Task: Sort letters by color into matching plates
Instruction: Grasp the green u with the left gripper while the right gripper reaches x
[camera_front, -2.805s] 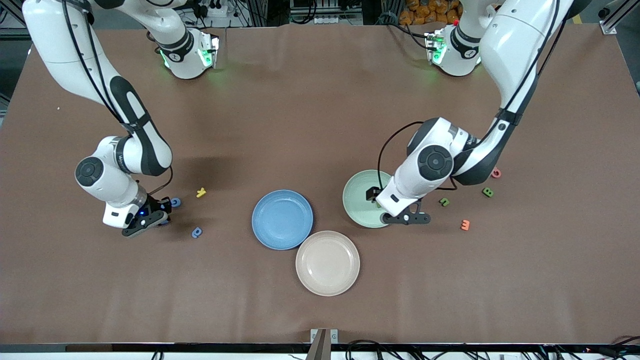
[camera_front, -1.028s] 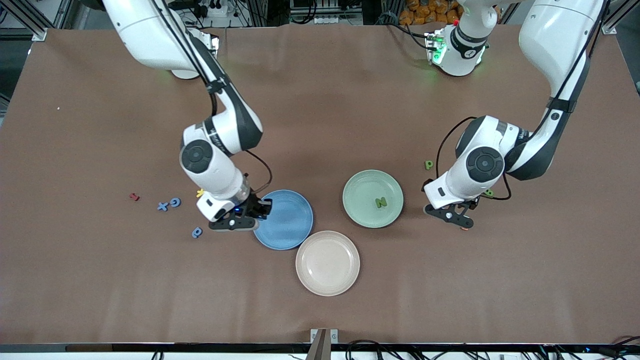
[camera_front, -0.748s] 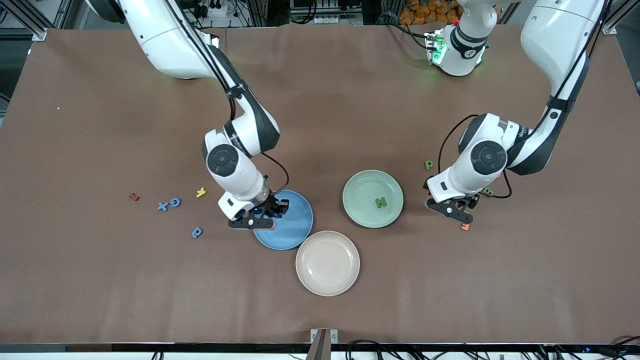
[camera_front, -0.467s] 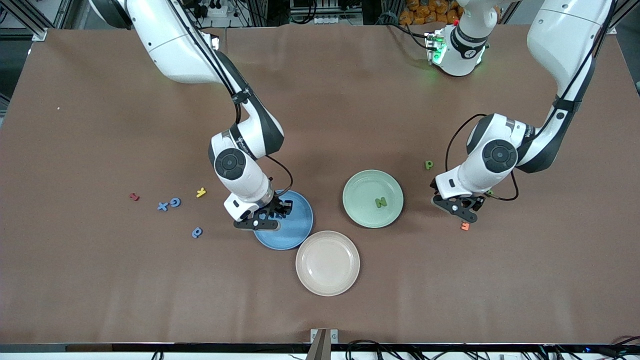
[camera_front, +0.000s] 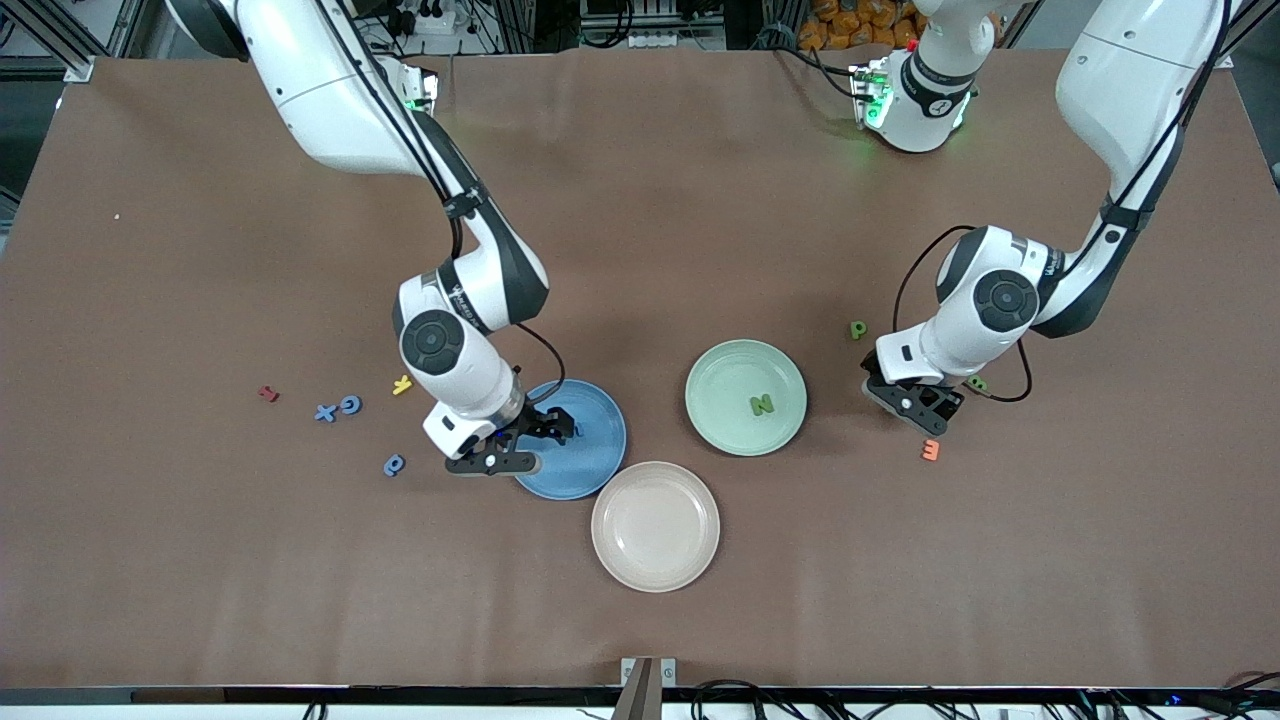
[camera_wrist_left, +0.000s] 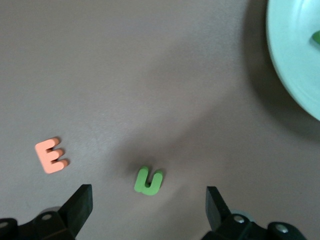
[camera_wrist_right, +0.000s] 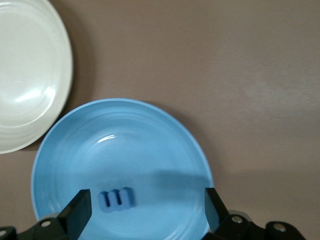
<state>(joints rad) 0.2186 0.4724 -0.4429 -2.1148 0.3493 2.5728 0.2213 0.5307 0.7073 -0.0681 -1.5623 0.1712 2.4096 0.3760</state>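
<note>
My right gripper (camera_front: 530, 437) (camera_wrist_right: 146, 205) hangs open over the blue plate (camera_front: 592, 455) (camera_wrist_right: 125, 145). A blue letter (camera_wrist_right: 116, 198) lies flat in that plate between the spread fingers, touched by neither. Three more blue letters (camera_front: 325, 412) (camera_front: 350, 404) (camera_front: 394, 464) lie on the table toward the right arm's end. The green plate (camera_front: 730, 375) (camera_wrist_left: 295, 60) holds a green N (camera_front: 762, 404). My left gripper (camera_front: 918, 402) (camera_wrist_left: 148, 200) is open over a green U (camera_wrist_left: 148, 181) on the table. A green P (camera_front: 858, 329) lies beside the green plate; another green letter (camera_front: 977, 383) peeks out under the left arm.
A beige plate (camera_front: 655, 525) (camera_wrist_right: 25, 75) sits next to the blue plate, nearer the front camera. An orange E (camera_front: 931, 450) (camera_wrist_left: 51, 155) lies close to the left gripper. A yellow Y (camera_front: 402, 384) and a red letter (camera_front: 267, 393) lie among the loose blue letters.
My right gripper carried a blue letter over the blue plate, opened and let it drop in. My left gripper moved from the green plate to over the green U, staying open.
</note>
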